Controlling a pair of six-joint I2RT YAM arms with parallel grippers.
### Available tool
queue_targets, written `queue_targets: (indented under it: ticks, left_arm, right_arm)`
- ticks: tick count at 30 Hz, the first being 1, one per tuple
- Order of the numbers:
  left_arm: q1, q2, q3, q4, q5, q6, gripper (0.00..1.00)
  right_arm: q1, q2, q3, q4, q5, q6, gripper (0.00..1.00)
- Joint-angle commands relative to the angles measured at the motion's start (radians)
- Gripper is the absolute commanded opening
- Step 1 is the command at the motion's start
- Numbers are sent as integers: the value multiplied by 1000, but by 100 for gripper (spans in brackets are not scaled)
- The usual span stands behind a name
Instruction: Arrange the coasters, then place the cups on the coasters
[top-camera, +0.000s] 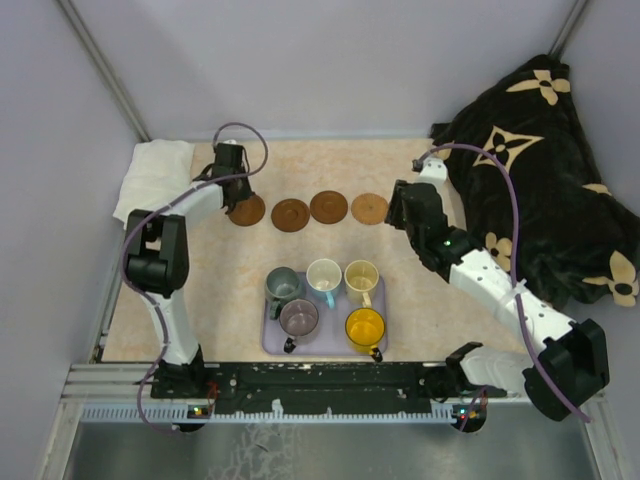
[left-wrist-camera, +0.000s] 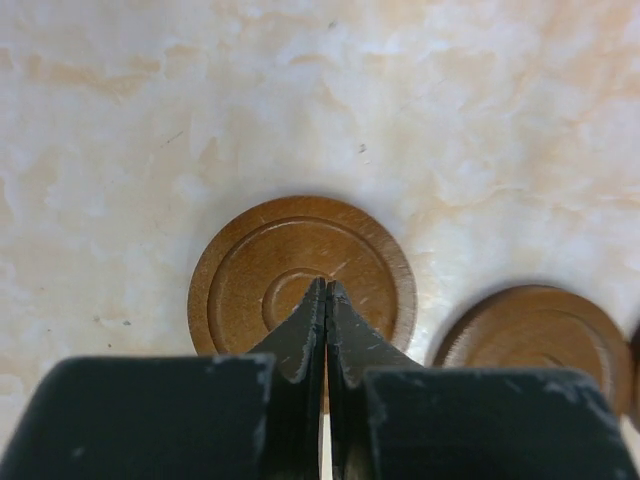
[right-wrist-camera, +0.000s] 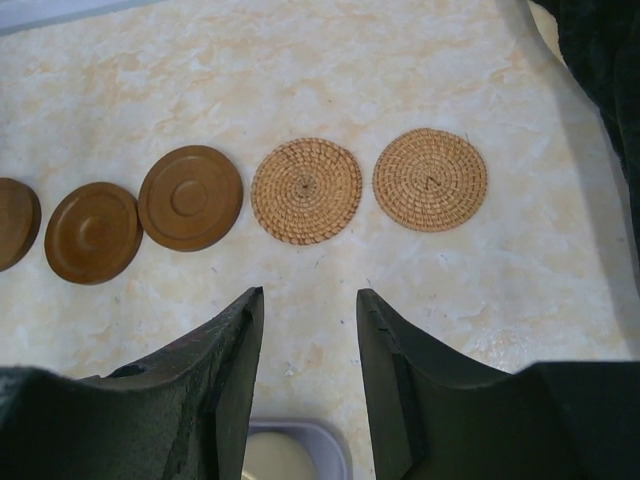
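Five coasters lie in a row across the table: three brown wooden discs (right-wrist-camera: 190, 197) and two tan woven ones (right-wrist-camera: 306, 190). My left gripper (left-wrist-camera: 326, 286) is shut with nothing between its fingers. Its tips hang over the centre of the leftmost coaster (left-wrist-camera: 300, 265), with another coaster (left-wrist-camera: 540, 335) to its right. My right gripper (right-wrist-camera: 310, 295) stands open and empty above bare table, just short of the woven coasters. Five cups sit on the lavender tray (top-camera: 270, 345): grey-green (top-camera: 281, 285), white with a blue handle (top-camera: 323, 275), cream (top-camera: 360, 277), mauve (top-camera: 298, 318) and yellow (top-camera: 365, 327).
A black blanket with tan flower shapes (top-camera: 540, 170) is heaped at the right, beside the right arm. A folded white cloth (top-camera: 150, 170) lies at the far left corner. The tray's corner (right-wrist-camera: 330, 440) shows under the right gripper.
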Motion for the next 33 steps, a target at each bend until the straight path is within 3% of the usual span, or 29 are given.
queue_targets:
  ticks: [1,5,12,33]
  left_arm:
    - [4,-95,13,27,82,22,3]
    - [-29,-119,-14,39,187,33,5]
    - [-141,-91,-30,54,190,70,6]
    - [-189,31,25,34,275,87,6]
  right_arm:
    - [-4,-52,-6,11,5,14,43]
    - [-4,-60,-14,14,14,13,43]
    - [-4,-58,-11,26,6,16,43]
    - [-5,-58,-17,32,2,23,43]
